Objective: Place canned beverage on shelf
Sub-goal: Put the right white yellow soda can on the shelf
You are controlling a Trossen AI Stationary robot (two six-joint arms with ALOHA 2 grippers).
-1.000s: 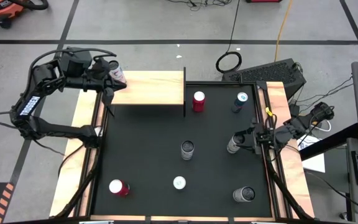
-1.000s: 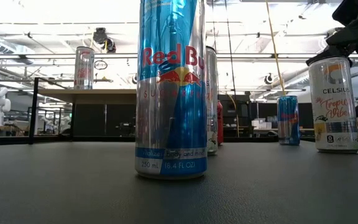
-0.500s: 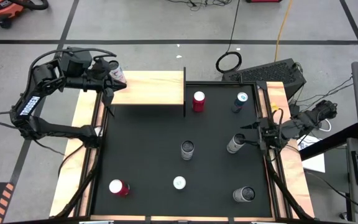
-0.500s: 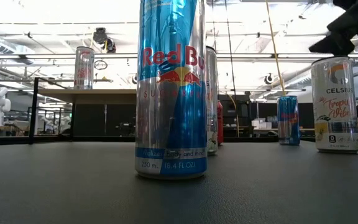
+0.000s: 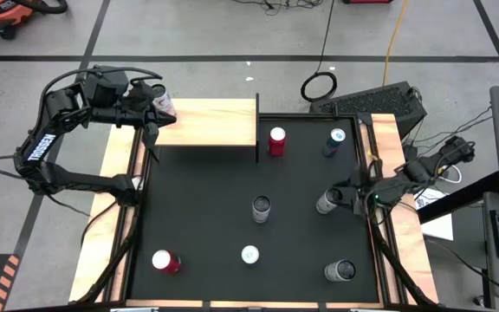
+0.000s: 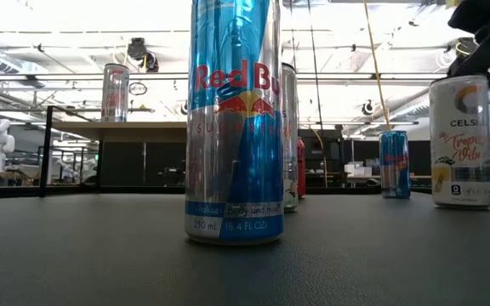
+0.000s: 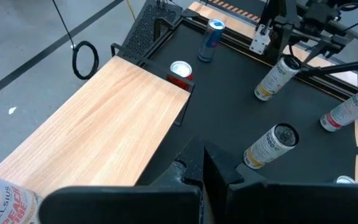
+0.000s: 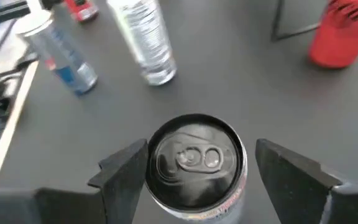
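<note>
A: Where's the can (image 8: 194,163)?
B: On the tabletop (image 5: 206,225), well apart from the shelf (image 5: 206,122), between the right hand's (image 8: 194,167) spread fingers.
A: Handling?
B: Probably slick, dentable; grip mid-body. Left hand (image 5: 152,111) pressed together, by the shelf.
</note>
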